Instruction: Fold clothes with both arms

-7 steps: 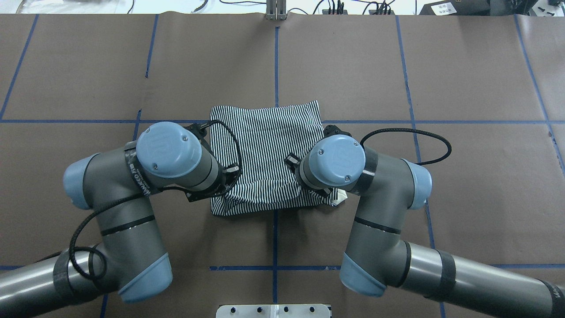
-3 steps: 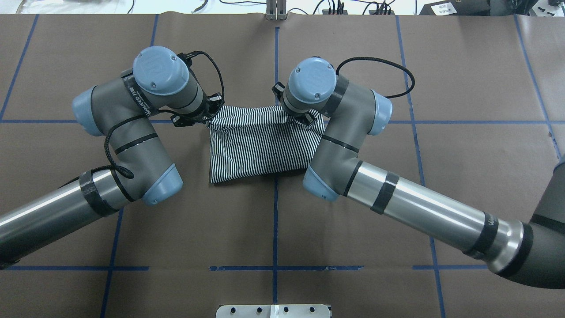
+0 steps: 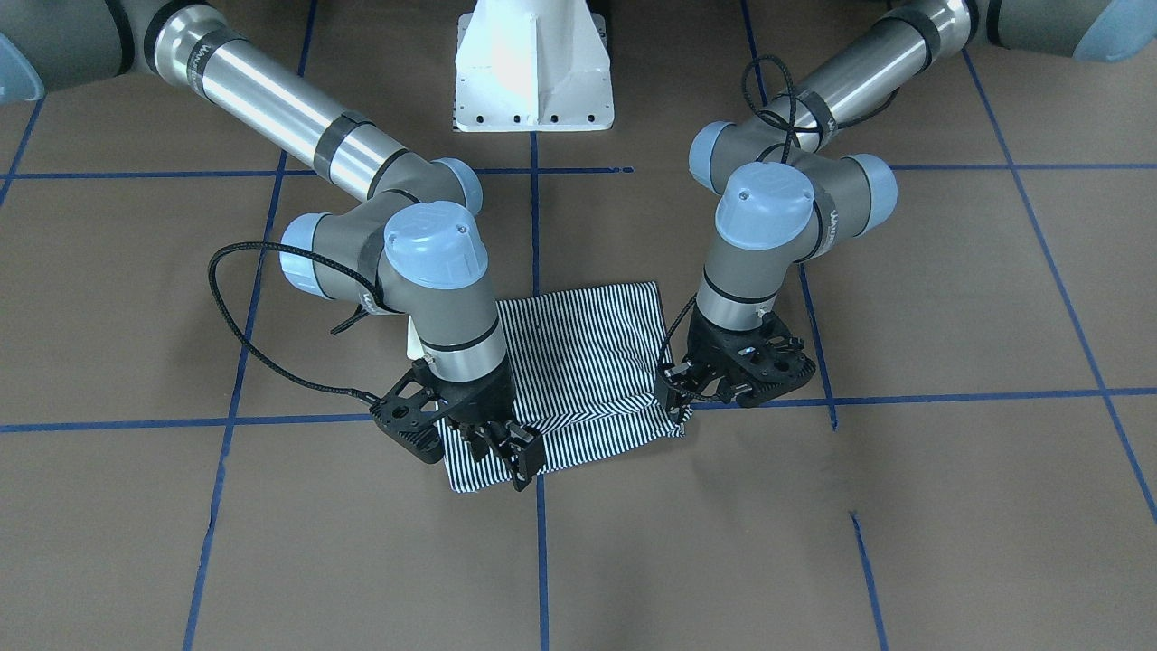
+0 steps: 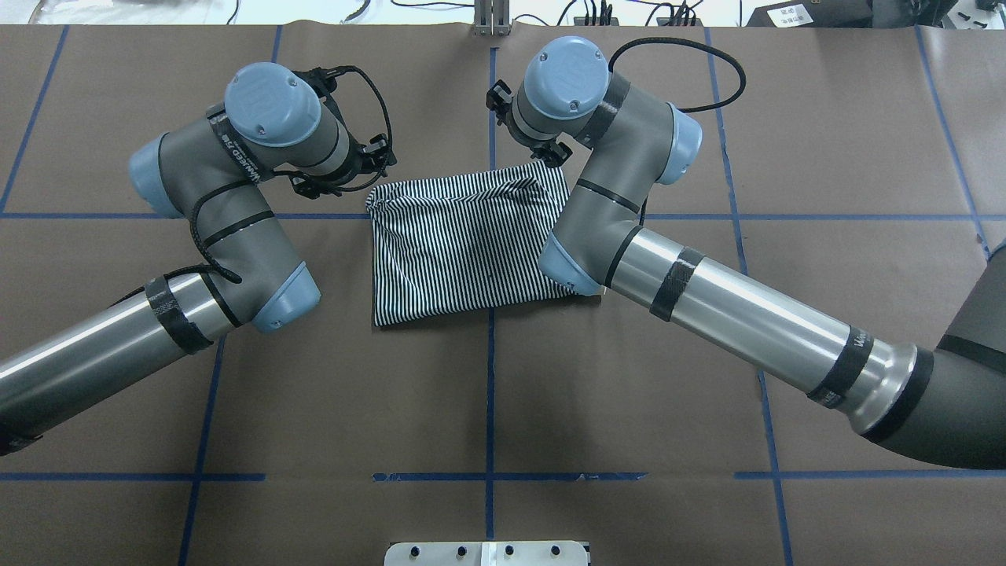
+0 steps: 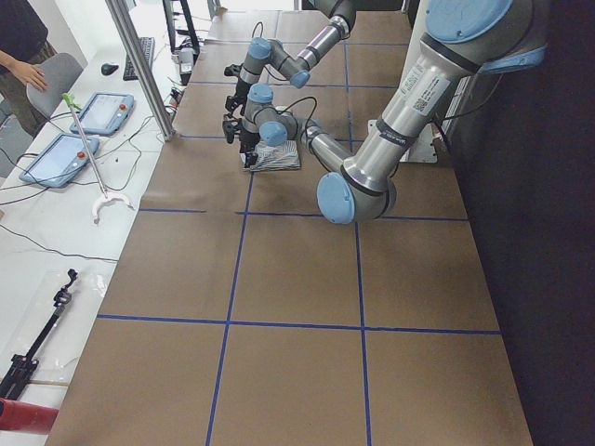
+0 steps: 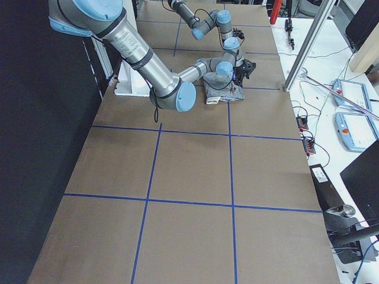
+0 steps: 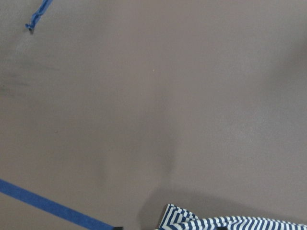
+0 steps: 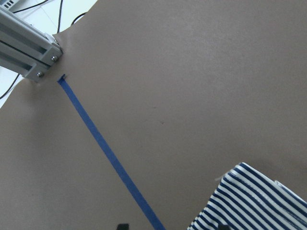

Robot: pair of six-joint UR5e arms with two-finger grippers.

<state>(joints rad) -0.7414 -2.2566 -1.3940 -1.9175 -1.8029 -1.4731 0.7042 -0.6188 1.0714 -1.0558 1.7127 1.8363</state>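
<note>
The striped shirt (image 4: 464, 244) lies folded into a flat rectangle at the middle of the brown table, also seen in the front view as the shirt (image 3: 578, 362). My left gripper (image 3: 676, 391) hangs low at the far left corner of the shirt, and its jaws look open. My right gripper (image 3: 511, 448) stands over the far right corner with its fingers spread. In the right wrist view the shirt corner (image 8: 259, 201) rests on the table and two black fingertips stand well apart at the bottom edge. In the overhead view both wrists hide the fingers.
The white base pedestal (image 3: 533, 72) stands at the robot's side of the table. Blue tape lines (image 4: 491, 393) cross the brown cover. An aluminium post (image 4: 491, 20) rises at the far edge. Tablets are at a side table.
Both arms carried the shirt's near edge over to the far edge, folding it in half. The edge that was lifted now lies on the table, and both wrists have moved a little farther away.
</note>
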